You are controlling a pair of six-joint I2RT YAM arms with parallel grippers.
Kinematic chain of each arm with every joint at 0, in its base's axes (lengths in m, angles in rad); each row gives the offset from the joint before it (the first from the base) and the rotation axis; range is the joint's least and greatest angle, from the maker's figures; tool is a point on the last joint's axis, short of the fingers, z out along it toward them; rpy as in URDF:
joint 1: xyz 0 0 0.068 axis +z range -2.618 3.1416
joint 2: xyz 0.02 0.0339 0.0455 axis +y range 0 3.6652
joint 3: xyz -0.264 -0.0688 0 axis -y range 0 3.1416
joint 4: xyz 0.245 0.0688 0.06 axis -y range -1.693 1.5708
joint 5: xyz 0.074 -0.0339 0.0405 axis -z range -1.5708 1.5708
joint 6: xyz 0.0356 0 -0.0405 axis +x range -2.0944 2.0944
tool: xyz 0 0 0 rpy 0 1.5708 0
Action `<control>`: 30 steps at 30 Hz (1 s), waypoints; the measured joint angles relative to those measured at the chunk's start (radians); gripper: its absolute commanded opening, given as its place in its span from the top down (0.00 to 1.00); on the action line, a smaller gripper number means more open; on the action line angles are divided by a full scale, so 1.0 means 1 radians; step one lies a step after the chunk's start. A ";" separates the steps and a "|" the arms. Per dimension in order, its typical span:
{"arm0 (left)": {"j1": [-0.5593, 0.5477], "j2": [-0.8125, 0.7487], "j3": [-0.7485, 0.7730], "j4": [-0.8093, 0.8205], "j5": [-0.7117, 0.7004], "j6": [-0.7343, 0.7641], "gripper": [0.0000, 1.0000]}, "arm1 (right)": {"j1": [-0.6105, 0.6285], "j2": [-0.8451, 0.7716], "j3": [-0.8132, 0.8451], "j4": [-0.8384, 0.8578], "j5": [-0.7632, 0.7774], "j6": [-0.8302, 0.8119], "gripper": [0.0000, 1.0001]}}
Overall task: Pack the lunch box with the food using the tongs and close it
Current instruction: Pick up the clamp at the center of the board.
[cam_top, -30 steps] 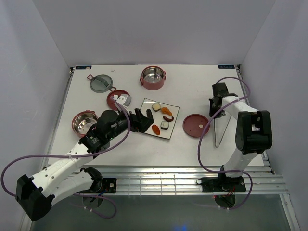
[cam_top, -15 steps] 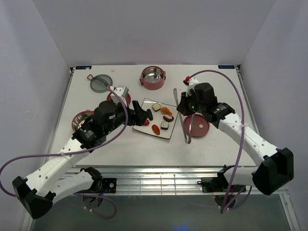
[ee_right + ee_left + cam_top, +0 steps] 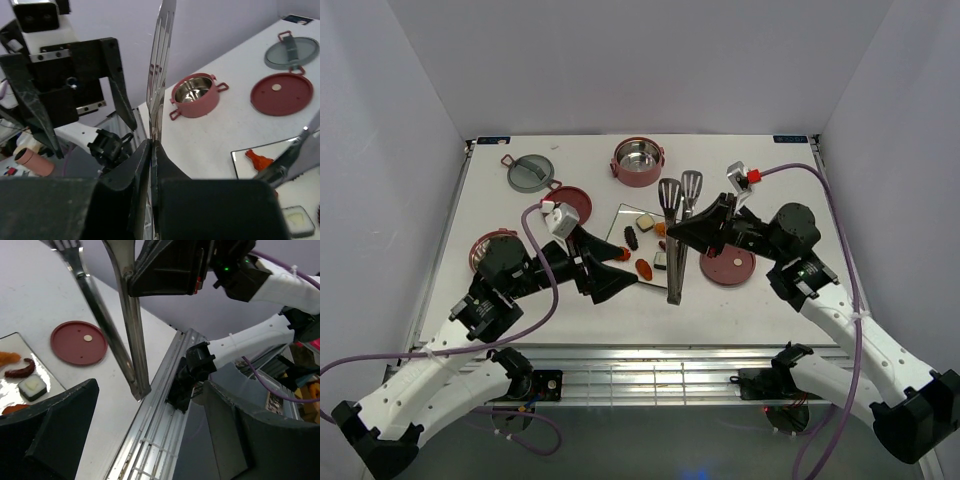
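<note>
My right gripper (image 3: 686,228) (image 3: 152,150) is shut on one arm of the silvery tongs (image 3: 675,240) (image 3: 125,335) (image 3: 161,60). It holds them above the right edge of the square plate (image 3: 623,219). The other arm of the tongs (image 3: 295,156) hangs free. Several pieces of food (image 3: 644,268) (image 3: 32,385) lie on the plate. My left gripper (image 3: 620,276) (image 3: 150,435) is open and empty, left of the tongs and facing them. One lunch box bowl (image 3: 638,160) stands at the back. The other bowl (image 3: 488,248) (image 3: 195,94) is at the left, partly behind my left arm.
A red disc lid (image 3: 728,266) (image 3: 79,342) lies right of the plate, under my right arm. A second red lid (image 3: 570,199) (image 3: 281,93) and the grey-green top lid (image 3: 531,172) (image 3: 291,52) lie at the back left. The table's metal front rail (image 3: 160,405) runs along its near edge.
My right arm has swung in from the right with the tongs, bringing them over the plate's right edge. My left arm has risen higher, its gripper turned toward the tongs.
</note>
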 measured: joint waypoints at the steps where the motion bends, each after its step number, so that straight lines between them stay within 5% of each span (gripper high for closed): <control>1: 0.000 0.001 -0.017 0.037 0.031 -0.005 0.06 | 0.000 -0.006 -0.024 0.072 -0.028 0.041 0.92; 13: 0.000 0.163 -0.069 0.250 0.226 -0.048 0.12 | 0.020 0.019 -0.119 0.525 -0.145 0.366 0.92; 23: 0.000 0.239 -0.076 0.438 0.313 -0.118 0.22 | 0.075 0.003 -0.153 0.591 -0.137 0.401 0.92; 30: -0.007 0.295 -0.097 0.550 0.354 -0.183 0.39 | 0.084 0.006 -0.183 0.589 -0.110 0.383 0.92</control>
